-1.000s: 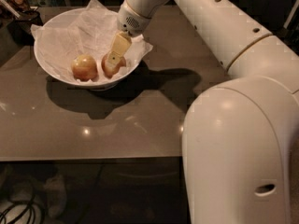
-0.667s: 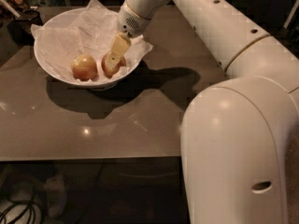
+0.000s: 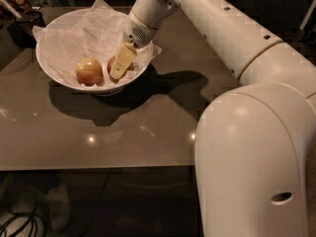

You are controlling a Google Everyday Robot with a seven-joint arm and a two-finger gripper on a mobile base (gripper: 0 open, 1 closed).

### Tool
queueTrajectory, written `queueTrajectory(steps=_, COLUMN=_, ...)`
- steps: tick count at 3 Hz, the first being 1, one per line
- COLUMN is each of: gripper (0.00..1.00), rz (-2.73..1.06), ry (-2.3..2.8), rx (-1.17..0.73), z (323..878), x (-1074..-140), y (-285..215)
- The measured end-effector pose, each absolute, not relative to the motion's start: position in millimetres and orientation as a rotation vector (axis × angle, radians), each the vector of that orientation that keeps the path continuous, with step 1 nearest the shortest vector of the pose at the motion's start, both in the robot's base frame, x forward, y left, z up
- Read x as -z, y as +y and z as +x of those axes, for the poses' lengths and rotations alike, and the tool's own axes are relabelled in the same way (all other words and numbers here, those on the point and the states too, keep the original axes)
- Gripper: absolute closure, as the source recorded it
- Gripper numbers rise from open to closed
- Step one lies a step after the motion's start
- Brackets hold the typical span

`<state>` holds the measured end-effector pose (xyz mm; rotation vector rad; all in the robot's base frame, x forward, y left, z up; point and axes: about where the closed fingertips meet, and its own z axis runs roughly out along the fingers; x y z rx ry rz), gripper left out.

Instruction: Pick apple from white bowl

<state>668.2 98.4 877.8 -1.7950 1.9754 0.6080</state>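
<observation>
The white bowl (image 3: 59, 36), lined with crumpled white paper, stands at the back left of the table. Two apples lie at its front. The paler yellow-pink apple (image 3: 89, 71) is on the left. The darker red apple (image 3: 111, 63) lies right of it and is mostly hidden behind my gripper. My gripper (image 3: 117, 73) reaches down into the bowl from the upper right and sits right at the red apple, its yellowish tip over the apple's front.
The bowl sits on a glossy brown table (image 3: 148, 132) whose front edge runs across the lower middle. My white arm (image 3: 247, 147) fills the right side. Dark clutter (image 3: 17, 4) lies at the back left, and cables (image 3: 19, 226) lie on the floor.
The gripper has edged slightly lower at the red apple. The bowl and both apples have not moved.
</observation>
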Motion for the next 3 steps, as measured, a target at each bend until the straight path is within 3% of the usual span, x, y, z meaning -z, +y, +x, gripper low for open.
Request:
queueTrajectory(steps=2, gripper=0.37, rz=-1.789, ry=1.96, rx=-0.645, z=664.4, x=-865.8, y=100.3)
queueTrajectory(steps=3, gripper=0.52, rz=-1.785, ry=1.945, rx=-0.675, z=663.1, x=-859.1, y=102.3)
